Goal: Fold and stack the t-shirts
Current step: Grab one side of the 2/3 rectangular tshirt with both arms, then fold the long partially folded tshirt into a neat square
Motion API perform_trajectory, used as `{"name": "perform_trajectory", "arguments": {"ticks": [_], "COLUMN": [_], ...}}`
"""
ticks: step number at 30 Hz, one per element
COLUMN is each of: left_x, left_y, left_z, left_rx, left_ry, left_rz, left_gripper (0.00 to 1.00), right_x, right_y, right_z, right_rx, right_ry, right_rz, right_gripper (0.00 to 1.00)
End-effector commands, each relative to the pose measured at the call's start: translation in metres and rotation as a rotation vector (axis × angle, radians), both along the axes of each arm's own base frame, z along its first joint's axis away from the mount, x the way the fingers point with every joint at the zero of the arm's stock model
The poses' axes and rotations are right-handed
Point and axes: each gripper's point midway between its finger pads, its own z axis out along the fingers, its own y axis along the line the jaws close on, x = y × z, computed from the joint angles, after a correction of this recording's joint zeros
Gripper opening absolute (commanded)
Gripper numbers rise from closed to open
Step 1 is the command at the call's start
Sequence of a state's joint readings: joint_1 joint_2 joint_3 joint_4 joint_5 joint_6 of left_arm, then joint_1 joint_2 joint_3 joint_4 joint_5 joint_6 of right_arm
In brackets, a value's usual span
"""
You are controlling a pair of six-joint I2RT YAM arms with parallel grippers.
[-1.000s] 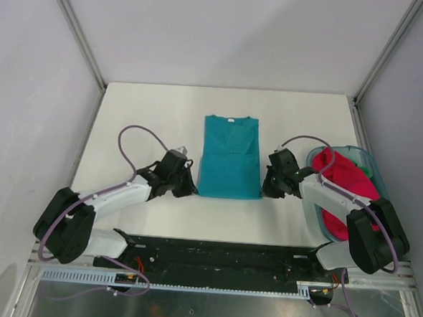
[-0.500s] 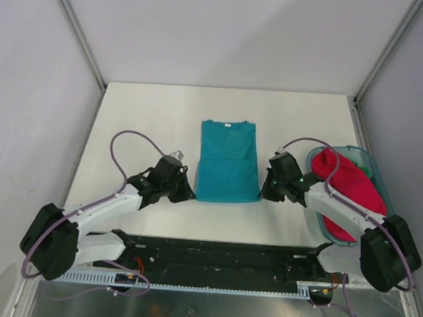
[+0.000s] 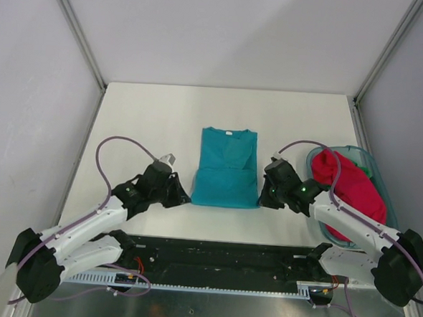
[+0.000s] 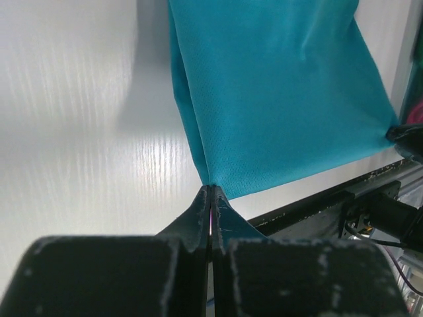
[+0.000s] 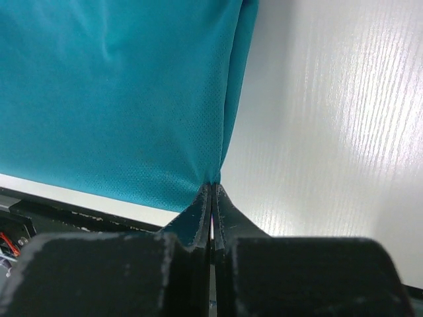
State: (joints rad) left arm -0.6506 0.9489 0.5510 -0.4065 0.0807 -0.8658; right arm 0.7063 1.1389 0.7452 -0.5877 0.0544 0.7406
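We record the teal-blue cloth t-shirt, sleeves folded in, lying at the centre of the white table in the top view, collar toward the upper edge. The left gripper, fingers pressed together, pinches its lower-left corner. The right gripper, likewise pressed together, pinches the lower-right corner. At centre right a crumpled magenta-red cloth t-shirt fills the translucent teal plastic basket, beside some green cloth.

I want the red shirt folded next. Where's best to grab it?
Probably pinch a raised fold at the top of the red shirt, coming straight down. It lies bunched in the basket, whose walls block a sideways approach.
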Motion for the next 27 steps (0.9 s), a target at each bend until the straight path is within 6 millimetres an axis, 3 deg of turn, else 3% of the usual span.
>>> {"name": "perform_trajectory", "arguments": {"ticks": [1,9,19,24,27], "left_x": [-0.006,0.039,0.134,0.193,0.237], "left_y": [0.007,-0.007,-0.015,-0.014,-0.017], "left_z": [-0.001,0.052,0.107,0.113,0.101], "left_rx": [0.019,0.02,0.045,0.071,0.074], "left_ry": [0.006,-0.11,-0.206,-0.23,-0.229], "left_rz": [0.019,0.029,0.101,0.138,0.15], "left_gripper": [0.0,0.0,0.0,0.0,0.0], "right_x": [0.011,0.05,0.148,0.208,0.245], "right_y": [0.001,0.007,0.009,0.006,0.006], "right_z": [0.03,0.063,0.1,0.097,0.085], "right_rx": [0.002,-0.038,0.001,0.058,0.096], "right_ry": [-0.073,-0.171,-0.337,-0.398,-0.419], "right_rz": [-0.014,-0.018,-0.099,-0.16,-0.194], "right_gripper": [0.0,0.0,0.0,0.0,0.0]}}
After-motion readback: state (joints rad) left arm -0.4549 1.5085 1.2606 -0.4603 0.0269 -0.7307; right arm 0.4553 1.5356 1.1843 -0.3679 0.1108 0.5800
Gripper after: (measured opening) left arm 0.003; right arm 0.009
